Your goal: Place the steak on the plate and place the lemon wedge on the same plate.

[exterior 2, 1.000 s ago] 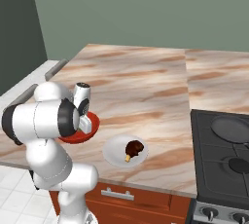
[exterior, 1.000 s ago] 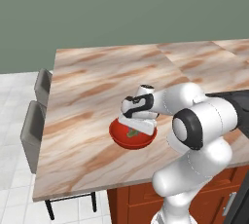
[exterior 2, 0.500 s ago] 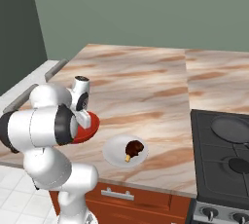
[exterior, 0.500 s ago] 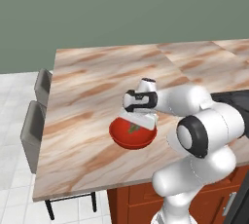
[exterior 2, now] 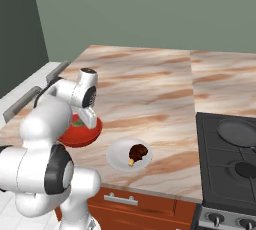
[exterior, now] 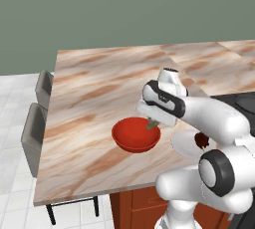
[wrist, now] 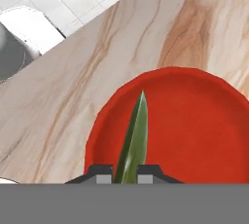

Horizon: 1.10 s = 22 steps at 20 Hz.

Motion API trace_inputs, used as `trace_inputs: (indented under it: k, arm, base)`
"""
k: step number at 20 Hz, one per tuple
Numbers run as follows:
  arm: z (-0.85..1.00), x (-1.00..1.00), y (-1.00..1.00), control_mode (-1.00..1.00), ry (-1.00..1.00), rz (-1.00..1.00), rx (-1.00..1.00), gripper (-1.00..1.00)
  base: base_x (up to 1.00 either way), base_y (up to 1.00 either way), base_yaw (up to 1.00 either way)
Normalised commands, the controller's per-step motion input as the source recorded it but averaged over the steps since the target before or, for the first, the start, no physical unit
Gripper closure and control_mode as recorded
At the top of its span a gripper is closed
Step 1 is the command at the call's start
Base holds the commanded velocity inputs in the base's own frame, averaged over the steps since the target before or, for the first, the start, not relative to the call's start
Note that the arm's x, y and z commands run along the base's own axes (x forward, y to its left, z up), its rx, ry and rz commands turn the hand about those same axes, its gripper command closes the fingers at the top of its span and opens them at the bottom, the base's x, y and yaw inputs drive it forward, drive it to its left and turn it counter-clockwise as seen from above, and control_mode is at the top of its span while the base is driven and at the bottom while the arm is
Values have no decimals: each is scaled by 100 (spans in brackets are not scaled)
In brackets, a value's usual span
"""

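My gripper [exterior: 152,122] hangs just over the red bowl [exterior: 134,136], shut on the lemon wedge [exterior: 151,124]. In the hand view the lemon wedge [wrist: 134,138] is a thin yellowish-green sliver that sticks out from between the fingertips [wrist: 101,171], with the red bowl [wrist: 194,121] beneath it. The white plate [exterior 2: 118,157] lies to the right of the bowl [exterior 2: 79,134], near the counter's front edge. The dark reddish-brown steak [exterior 2: 137,151] rests on the plate. In the left base view my arm hides part of the plate [exterior: 185,142] and the steak [exterior: 201,140].
A black stove [exterior 2: 230,164] with a dark frying pan [exterior 2: 237,133] fills the counter's right end. Two grey chairs [exterior: 35,123] stand along the counter's left side. The marble counter [exterior 2: 145,84] stretches wide behind the bowl.
The fingers have closed on the lemon wedge in the bowl. The hand has shifted a little to the right and now holds the wedge over the bowl.
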Motion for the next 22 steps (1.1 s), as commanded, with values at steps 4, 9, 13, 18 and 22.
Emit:
trace_inputs:
  k: [4, 9, 13, 18, 22]
  arm:
    - [18, -26, -82, -100, 0, -40, 0, 100]
    - [13, -6, -67, -100, 0, -47, 0, 100]
    - [13, 0, -65, -100, 0, -44, 0, 100]
    - [2, 0, -66, -100, 0, -37, -2, 100]
    - [-14, 0, -32, -100, 0, -27, -7, 100]
  base:
    - [0, 0, 0]
    - [0, 0, 0]
    - [0, 0, 0]
    - [0, 0, 0]
    - [0, 0, 0]
